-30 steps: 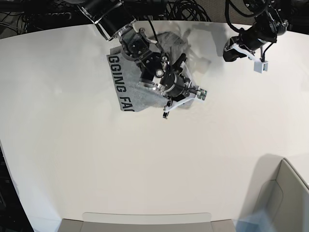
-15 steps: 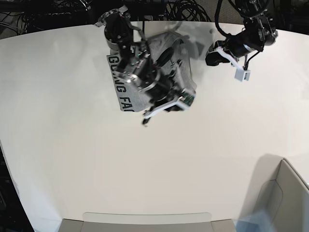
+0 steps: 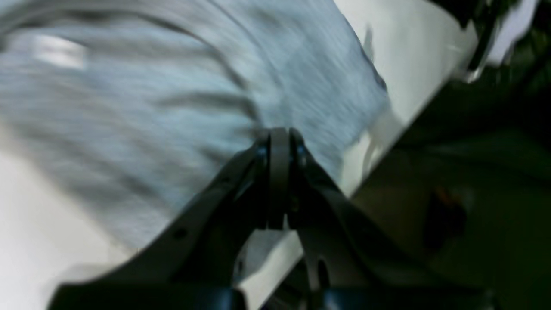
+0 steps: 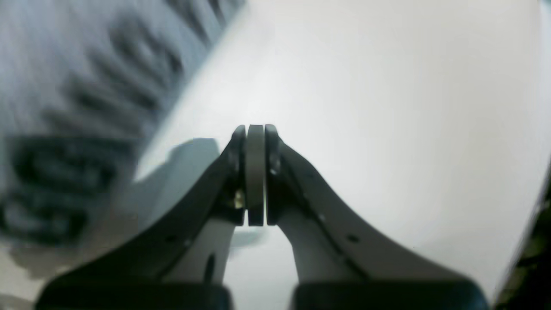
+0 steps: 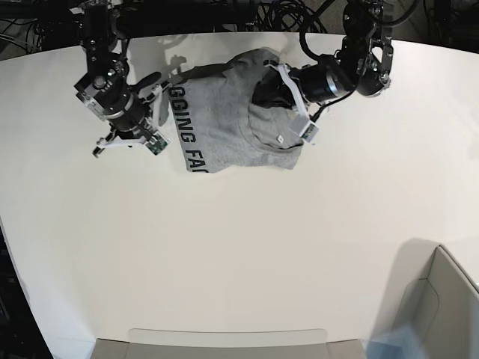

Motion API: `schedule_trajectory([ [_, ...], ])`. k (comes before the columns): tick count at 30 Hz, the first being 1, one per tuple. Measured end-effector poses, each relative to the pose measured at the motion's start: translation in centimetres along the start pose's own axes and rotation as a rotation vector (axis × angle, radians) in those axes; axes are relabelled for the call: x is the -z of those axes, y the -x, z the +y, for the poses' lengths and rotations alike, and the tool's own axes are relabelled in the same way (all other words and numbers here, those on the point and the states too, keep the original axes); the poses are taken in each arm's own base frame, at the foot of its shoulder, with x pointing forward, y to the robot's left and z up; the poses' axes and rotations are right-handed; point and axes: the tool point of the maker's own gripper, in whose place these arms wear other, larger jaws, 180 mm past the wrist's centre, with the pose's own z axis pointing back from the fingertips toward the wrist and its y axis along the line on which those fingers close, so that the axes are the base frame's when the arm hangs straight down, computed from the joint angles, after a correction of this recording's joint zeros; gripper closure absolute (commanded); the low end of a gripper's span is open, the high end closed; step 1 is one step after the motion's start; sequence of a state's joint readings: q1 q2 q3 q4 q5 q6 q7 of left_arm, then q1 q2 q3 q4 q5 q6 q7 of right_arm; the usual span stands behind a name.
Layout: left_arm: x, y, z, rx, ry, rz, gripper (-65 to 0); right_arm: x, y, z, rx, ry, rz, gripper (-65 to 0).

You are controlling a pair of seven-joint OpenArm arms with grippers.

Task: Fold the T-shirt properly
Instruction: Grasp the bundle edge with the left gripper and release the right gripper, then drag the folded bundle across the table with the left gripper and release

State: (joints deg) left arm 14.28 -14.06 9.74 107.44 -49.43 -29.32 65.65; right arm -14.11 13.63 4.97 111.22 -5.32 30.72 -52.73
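- White table (image 5: 239, 254) filled the base view, dark cables along its far edge.
- T-shirt (image 5: 224, 131) lay bunched at the far middle of the table, partly folded, black lettering (image 5: 188, 138) showing on its left part.
- Left gripper (image 5: 288, 131) sat over the shirt's right side; in the wrist view its jaws were pressed together above grey cloth (image 3: 150, 107), nothing visibly pinched.
- Right gripper (image 5: 127, 146) sat just left of the shirt over bare table (image 4: 366, 107), jaws clenched, empty.
- Grey bin corner (image 5: 441, 299) at near right.
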Motion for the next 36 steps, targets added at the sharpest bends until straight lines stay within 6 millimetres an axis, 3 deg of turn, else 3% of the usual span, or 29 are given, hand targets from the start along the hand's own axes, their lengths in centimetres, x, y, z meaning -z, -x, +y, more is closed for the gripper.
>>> schedule_trajectory([
  [5, 1.0, 2.8, 1.2, 0.166, -0.123, 0.149, 0.0, 0.7, 1.9, 2.5, 0.063, -0.111, 0.015, 0.0],
  [9, 1.9, 3.4, 2.2, 0.207, -0.207, 0.187, 0.0, 1.4, 3.0, 4.1, 0.067, -0.167, 0.05, 0.0],
  [13, 1.7, 4.2, 3.8, 0.209, -0.259, 0.22, 0.0, 1.7, 1.2, 7.6, -0.01, -0.257, 0.015, 0.0],
  [18, -0.9, 3.2, 8.0, 0.185, -0.413, 0.203, 0.0, 1.4, -0.7, 12.6, -0.102, -0.379, -0.027, 0.0],
  [22, -2.2, 0.6, 11.4, 0.196, -0.516, 0.182, 0.0, 0.7, -3.3, 16.1, -0.154, -0.466, -0.136, 0.0],
  [25, -2.0, -1.9, 13.2, 0.197, -0.541, 0.159, 0.0, 0.1, -3.9, 18.4, -0.178, -0.524, -0.159, 0.0],
  [32, -0.2, -9.3, 15.0, 0.206, -0.531, 0.027, 0.0, -1.4, -3.6, 18.7, -0.199, -0.523, -0.174, 0.0],
  [36, 0.2, -11.9, 15.4, 0.211, -0.531, -0.013, 0.0, -3.0, -2.2, 18.6, -0.229, -0.53, -0.167, 0.0],
])
